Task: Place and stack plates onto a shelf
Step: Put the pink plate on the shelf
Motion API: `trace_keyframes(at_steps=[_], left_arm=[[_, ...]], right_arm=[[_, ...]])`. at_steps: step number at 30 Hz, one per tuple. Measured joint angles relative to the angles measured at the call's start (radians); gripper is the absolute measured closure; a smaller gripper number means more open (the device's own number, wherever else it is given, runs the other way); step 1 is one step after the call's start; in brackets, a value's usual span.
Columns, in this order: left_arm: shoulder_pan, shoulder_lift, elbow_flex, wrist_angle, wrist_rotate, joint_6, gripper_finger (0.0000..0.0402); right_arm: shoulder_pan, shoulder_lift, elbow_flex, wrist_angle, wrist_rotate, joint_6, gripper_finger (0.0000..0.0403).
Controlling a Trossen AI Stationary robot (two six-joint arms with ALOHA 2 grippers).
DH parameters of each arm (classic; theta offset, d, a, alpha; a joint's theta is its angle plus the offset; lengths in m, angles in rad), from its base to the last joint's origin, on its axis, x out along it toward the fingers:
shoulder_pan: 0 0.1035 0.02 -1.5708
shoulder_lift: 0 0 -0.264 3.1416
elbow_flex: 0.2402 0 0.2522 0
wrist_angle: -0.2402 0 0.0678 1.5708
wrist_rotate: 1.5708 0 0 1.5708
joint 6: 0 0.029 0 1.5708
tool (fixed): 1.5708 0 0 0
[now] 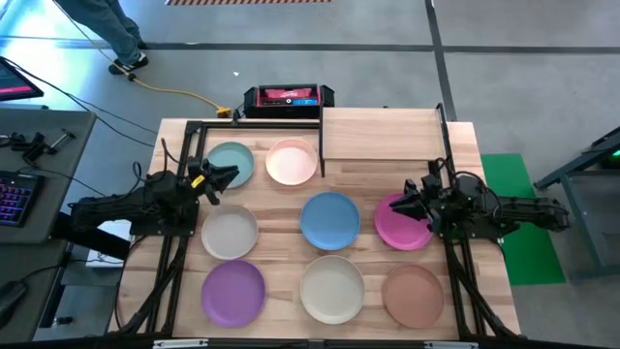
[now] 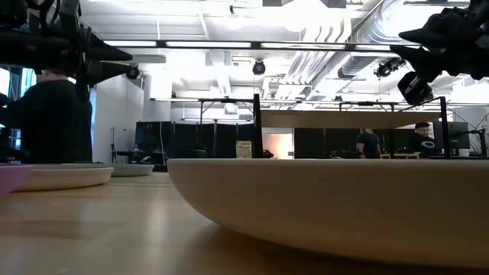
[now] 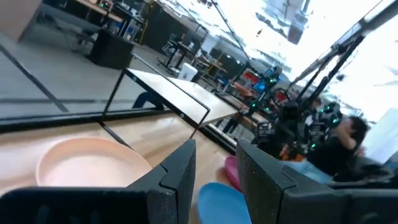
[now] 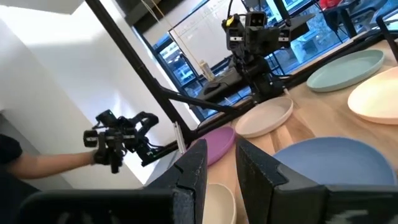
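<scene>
Eight plates lie flat on the table in the high view: teal [image 1: 230, 163], pale pink [image 1: 292, 162], blue [image 1: 329, 220], magenta [image 1: 399, 225], grey [image 1: 230, 234], purple [image 1: 232, 291], cream [image 1: 331, 288] and salmon-brown [image 1: 413, 295]. The shelf [image 1: 383, 134] stands at the far edge, bare, on black posts. My left gripper [image 1: 229, 176] hovers open over the teal plate's near rim, pointing right. My right gripper [image 1: 401, 204] hovers open over the magenta plate, pointing left. Both are raised, as the low view shows, and hold nothing.
A black frame runs along the table's left, right and far sides [image 1: 184, 131]. A red-and-black box [image 1: 288, 97] sits beyond the far edge. The cream plate [image 2: 328, 206] fills the low view's foreground. People stand in the room behind [image 2: 420, 141]. Bare wood shows below the shelf.
</scene>
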State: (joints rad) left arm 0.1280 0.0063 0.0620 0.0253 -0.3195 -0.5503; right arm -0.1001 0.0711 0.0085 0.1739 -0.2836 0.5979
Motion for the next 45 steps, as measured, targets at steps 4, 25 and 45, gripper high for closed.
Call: trace_keyframes(at_steps=[4,25,45], left_arm=[[0.000,0.000,0.000,0.004,-0.001,-0.088,0.0298],[0.010,0.133,0.214,0.395,-0.007,0.055,0.0298],[0.008,0.494,0.660,0.082,-0.215,0.225,0.0298]], right_arm=[[0.000,0.000,0.000,-0.001,0.000,-0.012,0.0337],[0.000,0.002,0.329,-0.058,0.076,-0.193,0.0337],[0.000,0.467,1.052,-0.881,0.170,-0.188,0.0337]])
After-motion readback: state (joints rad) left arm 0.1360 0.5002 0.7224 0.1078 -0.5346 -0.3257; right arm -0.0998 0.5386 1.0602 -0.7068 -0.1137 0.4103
